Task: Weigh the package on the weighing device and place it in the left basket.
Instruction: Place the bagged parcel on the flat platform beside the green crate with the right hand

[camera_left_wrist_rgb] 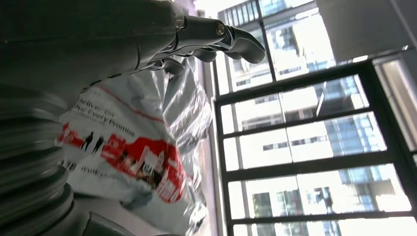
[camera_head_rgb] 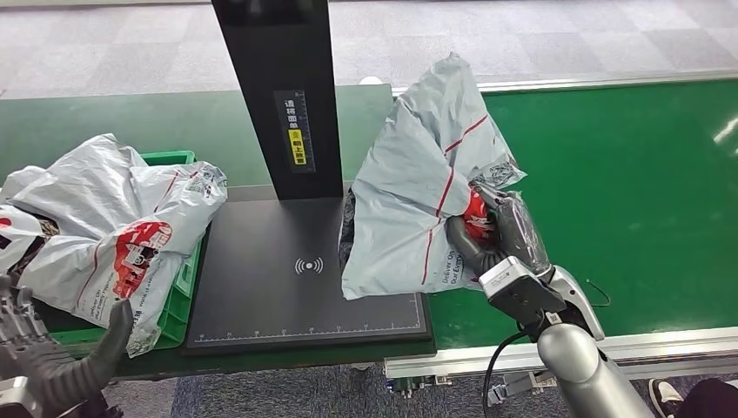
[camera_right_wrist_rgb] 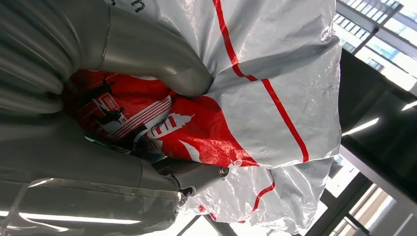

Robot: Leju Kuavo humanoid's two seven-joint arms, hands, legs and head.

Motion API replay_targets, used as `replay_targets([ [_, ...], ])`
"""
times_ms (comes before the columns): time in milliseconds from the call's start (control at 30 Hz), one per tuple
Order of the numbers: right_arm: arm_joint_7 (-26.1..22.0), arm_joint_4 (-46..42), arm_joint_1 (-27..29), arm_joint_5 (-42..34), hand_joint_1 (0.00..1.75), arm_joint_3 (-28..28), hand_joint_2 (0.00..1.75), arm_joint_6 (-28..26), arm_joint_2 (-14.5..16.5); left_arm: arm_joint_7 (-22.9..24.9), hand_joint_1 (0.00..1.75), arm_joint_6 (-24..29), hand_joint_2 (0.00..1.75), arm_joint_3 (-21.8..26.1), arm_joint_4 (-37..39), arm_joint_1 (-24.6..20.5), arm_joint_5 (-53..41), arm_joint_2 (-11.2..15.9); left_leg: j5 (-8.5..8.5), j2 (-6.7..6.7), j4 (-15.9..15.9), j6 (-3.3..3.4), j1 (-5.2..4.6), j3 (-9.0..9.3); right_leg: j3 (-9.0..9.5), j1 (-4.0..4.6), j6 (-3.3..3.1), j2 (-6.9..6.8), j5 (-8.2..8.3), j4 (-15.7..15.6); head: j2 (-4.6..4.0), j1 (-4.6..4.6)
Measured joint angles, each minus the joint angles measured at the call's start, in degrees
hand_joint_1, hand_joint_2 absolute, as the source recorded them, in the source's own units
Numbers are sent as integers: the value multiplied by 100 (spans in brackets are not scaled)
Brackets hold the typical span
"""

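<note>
My right hand (camera_head_rgb: 492, 228) grips a grey plastic mailer package (camera_head_rgb: 418, 183) with red stripes and a red print. It holds the package upright, with the lower edge over the right side of the black weighing device (camera_head_rgb: 287, 279). In the right wrist view the thumb and fingers (camera_right_wrist_rgb: 157, 69) pinch the red-printed part of the package (camera_right_wrist_rgb: 275, 73). My left hand (camera_head_rgb: 52, 357) is low at the near left with its fingers apart and holds nothing. It sits beside the green left basket (camera_head_rgb: 178, 296), which is piled with similar grey packages (camera_head_rgb: 113, 226). One of those packages (camera_left_wrist_rgb: 133, 147) lies just past my left hand (camera_left_wrist_rgb: 147, 34).
A black post (camera_head_rgb: 283, 96) with a yellow label rises from the back of the weighing device. A green conveyor belt (camera_head_rgb: 627, 192) runs to the right behind a metal rail (camera_head_rgb: 644, 344). A dark shoe (camera_head_rgb: 666, 396) shows at the bottom right.
</note>
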Motion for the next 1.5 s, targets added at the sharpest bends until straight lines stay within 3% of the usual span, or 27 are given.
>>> replay_targets([
  [233,-6,158,-19,4,175,26,175,-114,-76,-358,0,116,175,326,-16,-140,223,-3,1,0,0,0,-1,0,2,-1,0,0,2,0,0,1],
  [400,31,474,-404,44,175,40,175,-84,-86,-421,0,116,175,382,3,-261,262,-19,3,1,1,-2,-1,2,3,0,-1,1,4,0,0,0],
  [567,227,881,-841,-60,175,115,175,198,-48,-375,0,116,175,376,15,-321,158,-28,3,1,1,-2,0,2,3,0,-1,1,4,1,0,0],
  [800,528,1622,-944,-695,175,345,175,778,44,-253,0,116,175,329,58,-390,141,-18,2,0,0,-1,0,-3,0,0,-2,0,2,1,0,1],
  [1067,599,2947,-1309,-1484,175,885,175,1671,366,-116,0,114,175,240,150,-592,132,8,4,0,1,-2,0,-1,1,1,-2,1,3,3,0,0],
  [1400,616,4181,-1938,-1820,175,1595,175,1783,907,130,0,19,175,112,154,-662,-138,7,4,1,1,-3,1,-3,-3,1,-2,1,3,5,0,1],
  [1433,601,4274,-1996,-1863,140,1636,175,1787,975,151,0,-12,175,97,154,-683,-156,5,4,1,1,-3,1,-3,-3,1,-2,1,3,5,0,1],
  [1500,543,4447,-2114,-1966,52,1697,175,1806,1120,188,0,-70,175,62,158,-742,-190,1,5,1,1,-4,1,-2,-3,1,-2,2,3,6,0,1],
])
